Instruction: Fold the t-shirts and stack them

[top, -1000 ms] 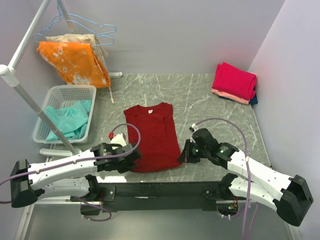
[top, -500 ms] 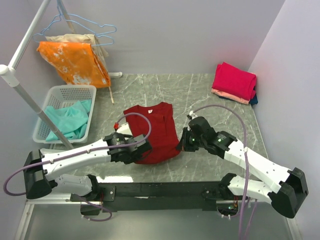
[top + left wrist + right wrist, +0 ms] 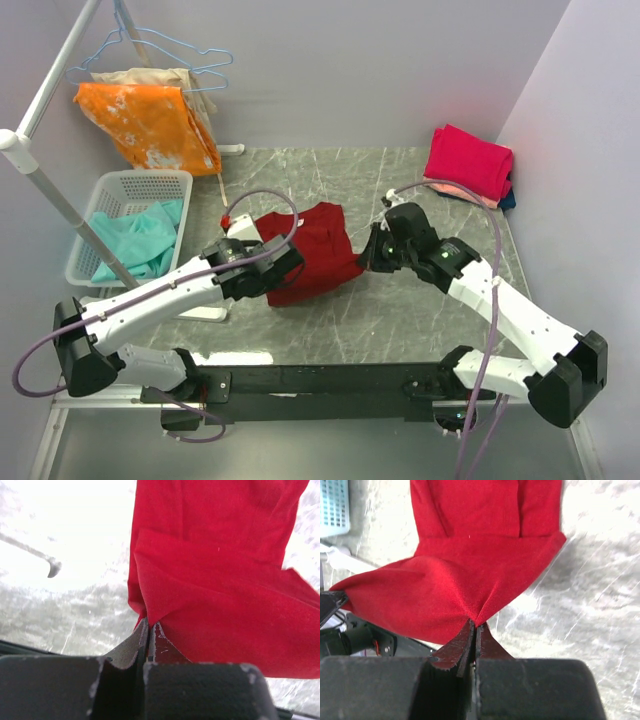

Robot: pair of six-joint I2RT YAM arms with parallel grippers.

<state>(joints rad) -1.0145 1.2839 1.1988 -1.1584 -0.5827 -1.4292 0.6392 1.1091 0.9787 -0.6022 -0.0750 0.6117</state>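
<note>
A dark red t-shirt lies mid-table, its near half lifted and carried back over the far half. My left gripper is shut on the shirt's near left corner. My right gripper is shut on the near right corner. Both wrist views show the jaws pressed together with red cloth pinched at their tips. Folded t-shirts, bright pink over peach and dark blue, form a stack at the back right. A teal t-shirt lies in the basket.
A white mesh basket stands at the left table edge. Behind it an orange cloth and blue hangers hang on a white rack. Walls close in at the back and right.
Both grippers have moved away from the near edge toward the back, carrying the shirt's bottom hem up and over, so the shirt now looks about three quarters as long.
</note>
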